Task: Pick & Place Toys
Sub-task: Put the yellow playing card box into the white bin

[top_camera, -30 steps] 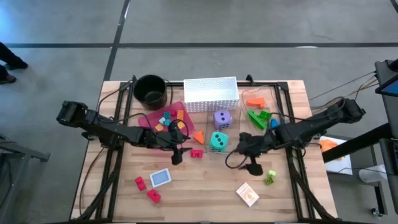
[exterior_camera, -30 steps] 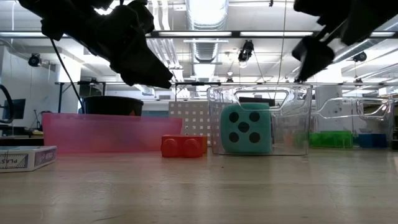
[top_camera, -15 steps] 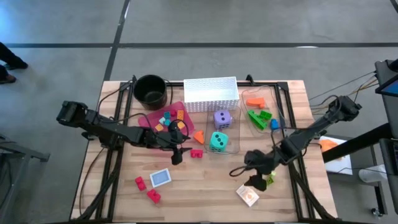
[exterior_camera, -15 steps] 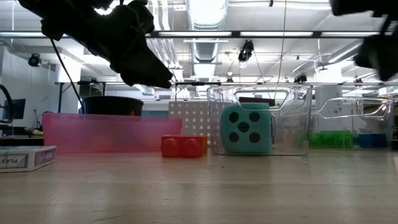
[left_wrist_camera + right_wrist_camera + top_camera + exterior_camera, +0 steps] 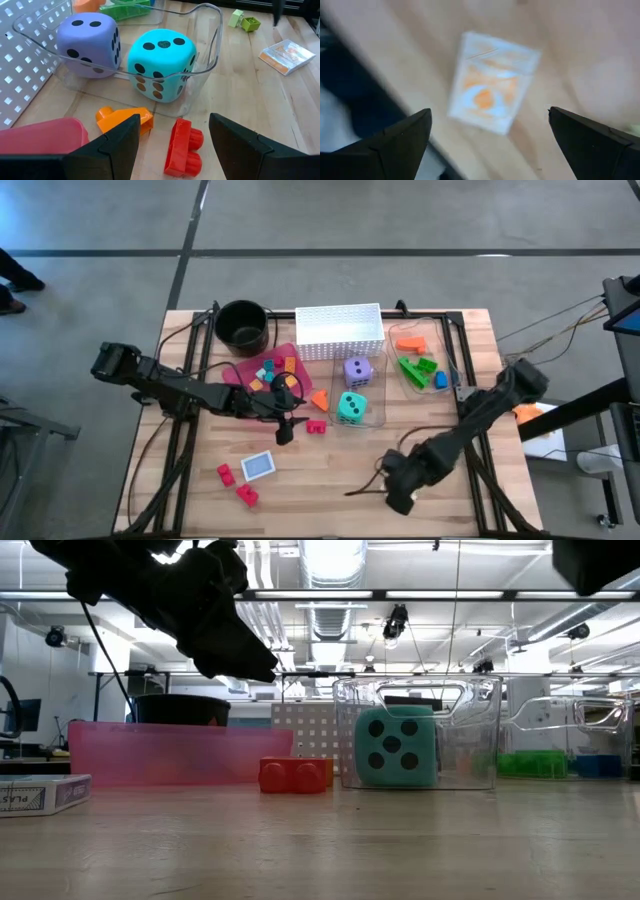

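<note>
Two pincers were at work over the wooden table [image 5: 330, 510]. The right gripper [image 5: 490, 150] hung above the orange-and-white card [image 5: 492, 82] near the table's front edge, jaws spread wide and empty, the card lying flat between and beyond its fingertips, untouched. The left gripper [image 5: 172, 145] hovered with jaws parted and empty over a red brick [image 5: 182, 147], beside an orange brick [image 5: 122, 118]. Just past them, a clear bin [image 5: 212, 60] held the teal die [image 5: 160, 64] and purple die [image 5: 89, 42] side by side.
</note>
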Controlling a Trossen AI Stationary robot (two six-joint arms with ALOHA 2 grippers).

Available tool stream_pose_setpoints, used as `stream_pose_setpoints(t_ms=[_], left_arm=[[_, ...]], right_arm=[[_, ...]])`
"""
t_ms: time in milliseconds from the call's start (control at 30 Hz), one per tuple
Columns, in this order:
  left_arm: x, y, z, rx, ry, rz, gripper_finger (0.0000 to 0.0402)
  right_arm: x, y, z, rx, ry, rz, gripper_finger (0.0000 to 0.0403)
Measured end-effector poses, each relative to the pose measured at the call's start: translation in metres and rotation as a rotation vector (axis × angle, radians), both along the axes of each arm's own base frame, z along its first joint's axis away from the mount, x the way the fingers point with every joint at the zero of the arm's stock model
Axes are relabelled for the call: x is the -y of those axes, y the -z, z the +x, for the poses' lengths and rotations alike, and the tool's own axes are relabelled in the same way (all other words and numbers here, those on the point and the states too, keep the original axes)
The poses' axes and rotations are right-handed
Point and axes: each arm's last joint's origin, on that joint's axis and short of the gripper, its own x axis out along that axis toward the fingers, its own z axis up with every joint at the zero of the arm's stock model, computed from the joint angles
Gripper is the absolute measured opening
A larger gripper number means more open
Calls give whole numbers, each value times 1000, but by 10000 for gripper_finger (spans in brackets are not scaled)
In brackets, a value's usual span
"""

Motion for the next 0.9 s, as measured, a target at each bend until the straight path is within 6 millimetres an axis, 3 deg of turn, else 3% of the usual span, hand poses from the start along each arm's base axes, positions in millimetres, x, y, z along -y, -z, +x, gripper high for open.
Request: stream_pose_setpoints(t_ms=[133, 367, 900], left_arm=[[0, 0, 0, 2, -7, -12, 242], [0, 0, 0, 11, -50, -85, 242], [0, 5, -3, 2, -122, -196, 242]], right_arm=[[-14, 10, 16, -107, 2, -104, 398], [-38, 23, 43, -141, -29, -103, 398], [-38, 36, 38, -234, 17, -192, 398]])
